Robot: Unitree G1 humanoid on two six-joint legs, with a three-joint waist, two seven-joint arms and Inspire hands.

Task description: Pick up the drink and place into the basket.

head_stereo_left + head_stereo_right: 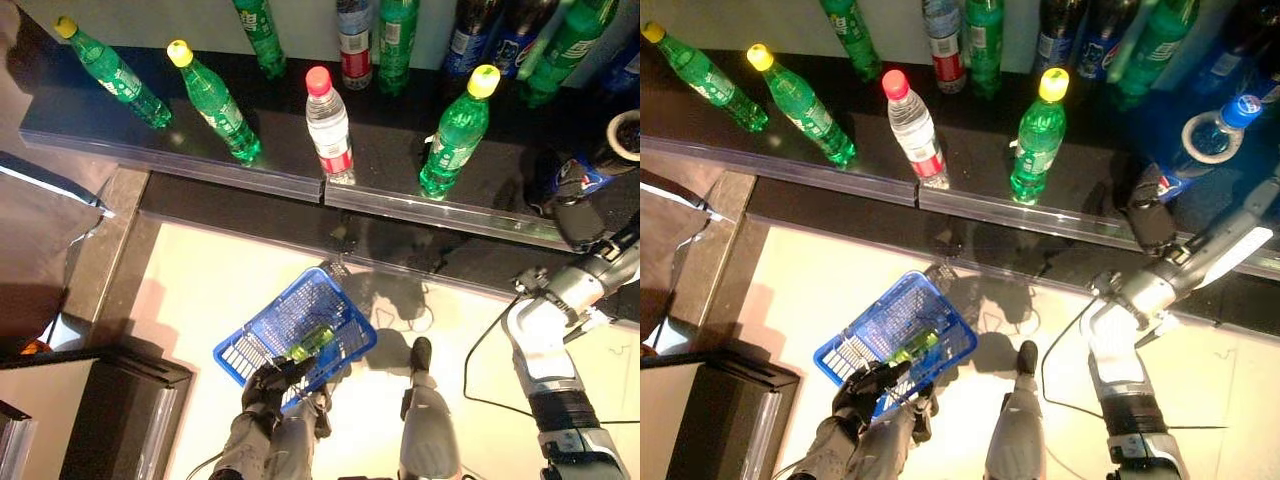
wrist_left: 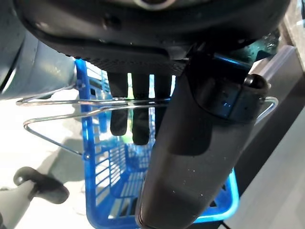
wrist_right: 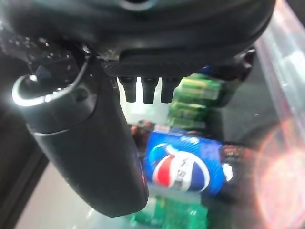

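A dark cola bottle (image 1: 1200, 150) with a blue label and blue cap stands at the right end of the black shelf (image 1: 380, 150). My right hand (image 1: 1150, 218) is at its base. In the right wrist view the label (image 3: 183, 167) shows just past the straight fingers (image 3: 143, 89) and thumb (image 3: 86, 143), which are not closed round it. Low in front, my left hand (image 1: 268, 385) is curled round the wire handles (image 2: 95, 102) of the blue basket (image 1: 268, 312). A green bottle (image 1: 312, 342) lies inside the basket.
On the front of the shelf stand green bottles with yellow caps (image 1: 220, 100) (image 1: 455, 130) and a clear water bottle with a red cap (image 1: 328, 130). Several more bottles line the back. A clear rail (image 1: 240, 175) edges the shelf. A dark cabinet (image 1: 120, 400) sits at lower left.
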